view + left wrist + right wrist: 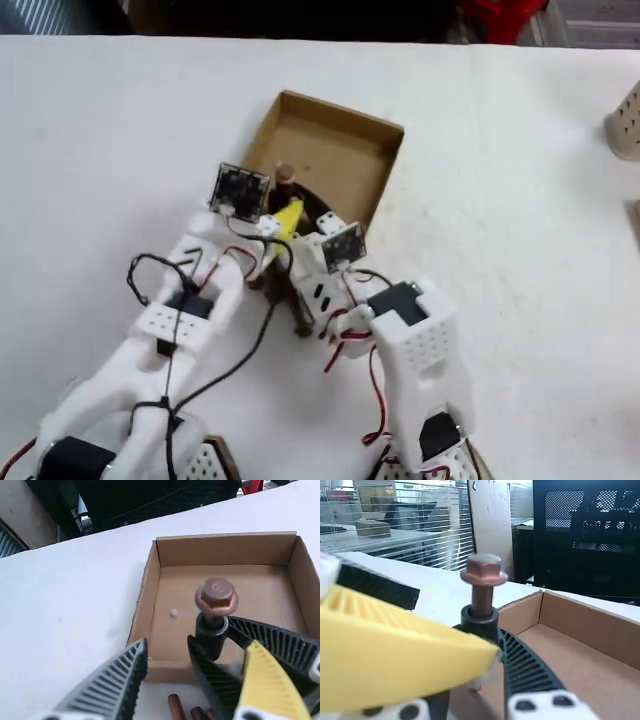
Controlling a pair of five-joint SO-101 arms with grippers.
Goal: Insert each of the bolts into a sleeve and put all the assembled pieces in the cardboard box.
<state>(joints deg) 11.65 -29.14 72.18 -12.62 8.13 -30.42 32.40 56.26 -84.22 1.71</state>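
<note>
A copper bolt stands upright in a black sleeve, its head a little above the sleeve's rim. My right gripper is shut on the sleeve between two black ribbed fingers. It holds the piece over the near edge of the cardboard box. In the left wrist view the bolt and sleeve hang just above the box. My left gripper is open beside them, with nothing between its fingers. Loose bolts lie on the table below it.
More dark pieces lie on the white table between the two arms, near the box's front. A pale perforated object stands at the far right edge. Inside the box lies a small white speck.
</note>
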